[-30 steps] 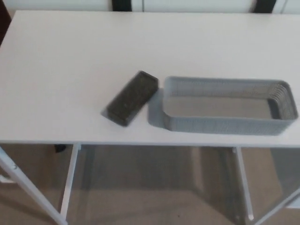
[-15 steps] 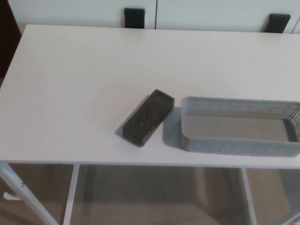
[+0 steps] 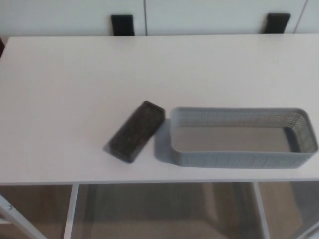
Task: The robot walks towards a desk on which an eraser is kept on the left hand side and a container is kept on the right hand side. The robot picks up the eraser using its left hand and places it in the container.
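A dark, oblong eraser lies flat and slanted on the white desk, near its front edge. Just to the right of it, a small gap apart, stands a long grey mesh container with nothing inside. Neither of my hands nor any part of my arms shows in the head view.
Two black blocks stand against the white wall behind the desk's far edge. White desk legs and a brownish floor show below the front edge.
The whole picture has shifted as the camera moved; the desk now sits lower and further left than half a second ago. Eraser and container keep their places relative to each other.
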### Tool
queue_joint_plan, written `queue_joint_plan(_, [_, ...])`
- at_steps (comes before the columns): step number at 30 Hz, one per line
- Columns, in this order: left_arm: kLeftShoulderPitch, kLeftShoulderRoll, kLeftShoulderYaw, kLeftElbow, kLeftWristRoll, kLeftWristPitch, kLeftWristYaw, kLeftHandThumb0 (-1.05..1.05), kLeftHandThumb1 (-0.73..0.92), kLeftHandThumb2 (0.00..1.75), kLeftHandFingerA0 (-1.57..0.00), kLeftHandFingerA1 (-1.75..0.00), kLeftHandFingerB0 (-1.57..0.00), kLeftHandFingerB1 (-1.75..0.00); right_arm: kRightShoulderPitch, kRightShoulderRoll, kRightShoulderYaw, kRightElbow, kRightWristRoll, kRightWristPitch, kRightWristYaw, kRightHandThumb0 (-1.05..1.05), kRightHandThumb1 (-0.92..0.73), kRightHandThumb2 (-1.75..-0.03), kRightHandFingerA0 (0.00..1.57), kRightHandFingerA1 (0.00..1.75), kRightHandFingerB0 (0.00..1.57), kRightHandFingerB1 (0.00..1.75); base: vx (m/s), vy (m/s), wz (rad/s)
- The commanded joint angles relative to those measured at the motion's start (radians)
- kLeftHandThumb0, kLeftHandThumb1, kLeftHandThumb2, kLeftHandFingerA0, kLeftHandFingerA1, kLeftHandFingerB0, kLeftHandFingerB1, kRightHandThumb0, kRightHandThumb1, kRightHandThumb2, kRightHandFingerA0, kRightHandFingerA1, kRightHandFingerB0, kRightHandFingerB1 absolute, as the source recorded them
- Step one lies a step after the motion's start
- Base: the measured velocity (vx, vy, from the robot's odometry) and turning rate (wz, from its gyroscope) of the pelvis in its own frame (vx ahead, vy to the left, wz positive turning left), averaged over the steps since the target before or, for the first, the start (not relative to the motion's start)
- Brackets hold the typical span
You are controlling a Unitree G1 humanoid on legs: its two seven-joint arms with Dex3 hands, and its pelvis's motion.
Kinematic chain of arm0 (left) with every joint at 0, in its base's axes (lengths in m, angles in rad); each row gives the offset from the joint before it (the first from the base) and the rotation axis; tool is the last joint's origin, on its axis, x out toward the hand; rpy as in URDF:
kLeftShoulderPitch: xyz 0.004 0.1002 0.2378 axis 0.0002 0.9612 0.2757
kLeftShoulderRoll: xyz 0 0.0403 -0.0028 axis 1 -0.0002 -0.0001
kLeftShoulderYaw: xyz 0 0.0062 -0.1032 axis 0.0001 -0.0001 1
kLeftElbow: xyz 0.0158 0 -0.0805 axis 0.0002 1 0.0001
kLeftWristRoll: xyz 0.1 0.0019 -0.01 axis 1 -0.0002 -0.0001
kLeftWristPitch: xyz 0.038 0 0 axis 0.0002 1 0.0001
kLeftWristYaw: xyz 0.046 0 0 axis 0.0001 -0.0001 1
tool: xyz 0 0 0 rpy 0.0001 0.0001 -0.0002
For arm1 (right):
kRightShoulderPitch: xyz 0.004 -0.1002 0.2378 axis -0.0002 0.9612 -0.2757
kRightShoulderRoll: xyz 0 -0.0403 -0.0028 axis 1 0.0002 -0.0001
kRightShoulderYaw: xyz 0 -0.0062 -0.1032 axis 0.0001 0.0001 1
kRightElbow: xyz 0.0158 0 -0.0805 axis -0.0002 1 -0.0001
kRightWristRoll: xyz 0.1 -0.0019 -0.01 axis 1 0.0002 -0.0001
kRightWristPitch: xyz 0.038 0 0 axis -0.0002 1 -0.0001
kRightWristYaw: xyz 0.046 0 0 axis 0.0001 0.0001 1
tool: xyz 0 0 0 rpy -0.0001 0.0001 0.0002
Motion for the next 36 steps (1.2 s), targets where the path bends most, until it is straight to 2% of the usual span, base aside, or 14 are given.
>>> queue_joint_plan(1, [0.008, 0.013, 0.003, -0.005, 0.013, -0.022, 0.012, -0.49, 0.70, 0.62, -0.40, -0.36, -0.28, -0.31, 0.003, -0.009, 0.005, -0.007, -0.003, -0.017, -0.001, -0.29, -0.46, -0.55, 0.73, 0.63, 0.39, 0.51, -0.06, 0.230, 0.04])
queue_joint_plan(11, [-0.003, 0.018, -0.007, 0.010, 0.029, -0.030, 0.022, -0.50, 0.70, 0.62, -0.41, -0.36, -0.28, -0.31, 0.003, -0.007, 0.005, -0.015, 0.006, -0.002, 0.006, -0.28, -0.47, -0.58, 0.70, 0.63, 0.38, 0.51, 0.02, 0.026, 0.05])
queue_joint_plan(22, [0.003, 0.003, -0.014, -0.005, 0.031, -0.028, 0.032, -0.50, 0.69, 0.62, -0.40, -0.34, -0.28, -0.31, 0.002, -0.009, -0.004, -0.032, 0.012, 0.024, -0.001, -0.23, -0.47, -0.54, 0.74, 0.65, 0.39, 0.50, 0.00, -0.031, 0.02])
queue_joint_plan(23, [0.023, 0.001, -0.019, -0.042, 0.034, -0.023, 0.030, -0.53, 0.69, 0.61, -0.38, -0.34, -0.28, -0.31, 0.004, -0.008, -0.003, -0.033, 0.010, 0.019, 0.000, -0.24, -0.46, -0.54, 0.74, 0.65, 0.39, 0.50, 0.00, 0.000, 0.00])
queue_joint_plan(24, [0.043, -0.005, -0.027, -0.094, 0.026, -0.032, 0.007, -0.61, 0.56, 0.83, -0.27, -0.44, -0.19, -0.41, -0.003, -0.010, -0.002, -0.030, 0.009, 0.018, 0.002, -0.25, -0.47, -0.54, 0.72, 0.65, 0.38, 0.50, 0.00, 0.000, 0.00])
queue_joint_plan(25, [0.061, -0.014, -0.048, -0.154, 0.033, -0.023, -0.010, -0.65, 0.55, 0.83, -0.27, -0.45, -0.18, -0.42, -0.011, -0.010, -0.002, -0.028, 0.008, 0.026, -0.002, -0.24, -0.47, -0.54, 0.74, 0.65, 0.38, 0.50, 0.00, 0.000, 0.00])
queue_joint_plan(27, [0.137, -0.025, -0.109, -0.295, 0.015, -0.093, -0.085, -0.64, 0.52, 0.80, -0.24, -0.42, -0.15, -0.40, -0.017, -0.007, -0.005, -0.021, 0.012, 0.033, -0.005, -0.22, -0.46, -0.54, 0.73, 0.65, 0.38, 0.50, 0.00, 0.000, 0.00])
queue_joint_plan(28, [0.143, -0.022, -0.112, -0.310, 0.013, -0.083, -0.084, -0.64, 0.52, 0.80, -0.24, -0.42, -0.15, -0.40, -0.017, -0.007, -0.006, -0.022, 0.012, 0.033, -0.005, -0.22, -0.46, -0.54, 0.73, 0.65, 0.38, 0.50, 0.00, 0.000, 0.00])
queue_joint_plan(29, [0.217, 0.005, -0.193, -0.497, 0.070, -0.074, -0.118, -0.63, 0.66, 0.60, -0.26, -0.31, -0.14, -0.28, -0.020, -0.006, -0.002, -0.014, 0.008, 0.032, -0.005, -0.21, -0.47, -0.54, 0.72, 0.64, 0.39, 0.49, 0.00, 0.000, 0.00])
queue_joint_plan(30, [0.244, 0.018, -0.225, -0.577, 0.063, -0.068, -0.153, -0.68, 0.52, 0.82, -0.16, -0.42, -0.07, -0.35, -0.020, -0.004, -0.003, -0.013, 0.009, 0.032, -0.007, -0.22, -0.47, -0.54, 0.71, 0.65, 0.38, 0.51, 0.00, 0.000, 0.00])
queue_joint_plan(31, [0.274, 0.040, -0.257, -0.664, 0.056, -0.069, -0.188, -0.35, 0.43, 0.98, 0.00, -0.48, -0.01, -0.49, -0.024, 0.002, -0.002, -0.011, 0.010, 0.032, -0.009, -0.19, -0.48, -0.57, 0.71, 0.66, 0.38, 0.52, 0.00, 0.000, 0.00])
queue_joint_plan(33, [0.320, 0.101, -0.333, -0.865, 0.016, -0.053, -0.287, -0.37, 0.37, 0.95, 0.00, -0.48, -0.01, -0.49, -0.019, 0.007, 0.002, -0.027, 0.011, 0.037, -0.006, -0.23, -0.45, -0.57, 0.71, 0.66, 0.38, 0.53, 0.00, 0.000, 0.00])
queue_joint_plan(35, [0.341, 0.184, -0.411, -1.125, -0.065, 0.056, -0.400, -0.38, 0.31, 0.93, 0.00, -0.49, 0.00, -0.49, -0.022, 0.005, 0.005, -0.035, 0.008, 0.039, -0.006, -0.24, -0.47, -0.57, 0.71, 0.66, 0.36, 0.52, 0.00, 0.000, 0.00])
queue_joint_plan(36, [0.326, 0.202, -0.441, -1.155, -0.080, -0.008, -0.420, -0.82, 0.66, 0.61, -0.21, -0.34, -0.12, -0.25, -0.024, 0.003, 0.005, -0.031, 0.006, 0.037, -0.007, -0.23, -0.47, -0.57, 0.70, 0.65, 0.37, 0.52, 0.00, 0.000, 0.00])
